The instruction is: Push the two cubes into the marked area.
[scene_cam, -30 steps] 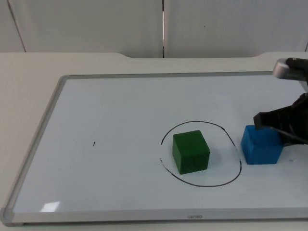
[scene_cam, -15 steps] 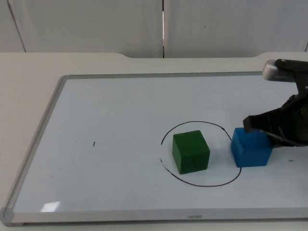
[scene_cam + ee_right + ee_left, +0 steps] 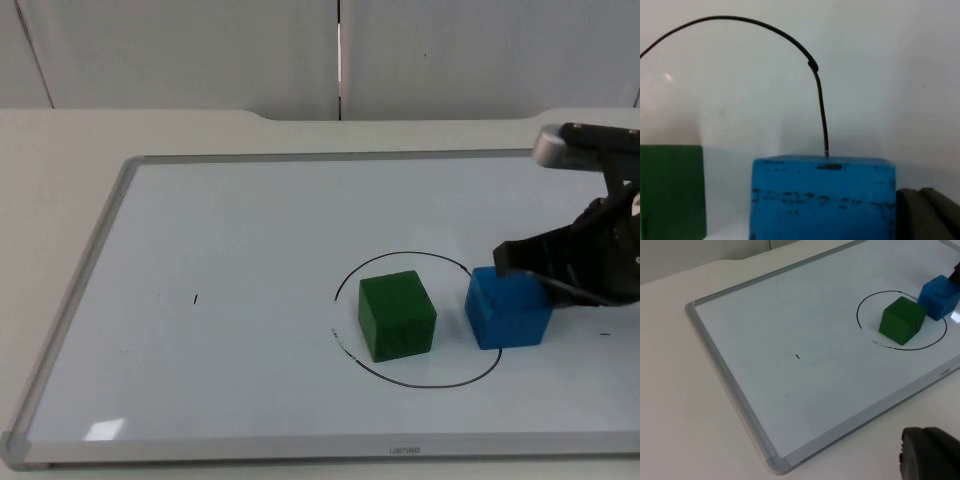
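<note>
Since a second ago my right gripper (image 3: 520,268) has slid the blue cube (image 3: 508,308) leftward, from outside the black circle (image 3: 395,379) onto its right-hand line. My fingers are shut; they press its far side. The green cube (image 3: 396,315) sits inside. Off-centre pushing could spin blue aside or knock green out. My left arm waits.

Lighting: bright, even, overhead; soft short shadows under cubes; small glare patch on whiteboard (image 3: 105,430) near front edge; right wrist view slightly soft.
</note>
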Robot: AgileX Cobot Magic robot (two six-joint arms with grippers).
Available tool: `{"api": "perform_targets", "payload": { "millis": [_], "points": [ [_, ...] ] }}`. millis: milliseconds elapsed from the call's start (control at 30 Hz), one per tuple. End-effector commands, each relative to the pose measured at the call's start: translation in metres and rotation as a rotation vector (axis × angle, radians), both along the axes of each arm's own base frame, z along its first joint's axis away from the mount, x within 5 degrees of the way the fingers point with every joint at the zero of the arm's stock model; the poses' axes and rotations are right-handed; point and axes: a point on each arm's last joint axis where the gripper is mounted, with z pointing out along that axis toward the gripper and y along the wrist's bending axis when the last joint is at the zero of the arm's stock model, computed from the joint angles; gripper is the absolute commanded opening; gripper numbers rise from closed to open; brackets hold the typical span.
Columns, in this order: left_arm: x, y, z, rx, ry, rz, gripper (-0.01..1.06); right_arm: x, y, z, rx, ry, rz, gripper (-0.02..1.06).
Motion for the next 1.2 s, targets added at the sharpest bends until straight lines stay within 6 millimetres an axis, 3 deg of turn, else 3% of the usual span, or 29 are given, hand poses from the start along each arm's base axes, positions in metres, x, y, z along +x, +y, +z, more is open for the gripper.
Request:
{"api": "perform_targets", "payload": {
  "millis": [0, 433, 700, 1167],
  "points": [
    [0.000, 0.000, 0.000, -0.012, -0.007, -0.003, 0.00, 0.000, 0.002, 0.001, 0.000, 0.006, 0.003, 0.00],
    [0.000, 0.000, 0.000, -0.012, -0.007, -0.003, 0.00, 0.000, 0.003, 0.001, 0.016, 0.013, -0.023, 0.00],
    [0.000, 0.000, 0.000, -0.012, -0.007, -0.003, 0.00, -0.007, 0.026, 0.003, 0.056, -0.029, 0.006, 0.00],
    [0.000, 0.000, 0.000, -0.012, -0.007, -0.003, 0.00, -0.008, 0.036, 0.005, 0.074, -0.059, 0.022, 0.00]
  ]
}}
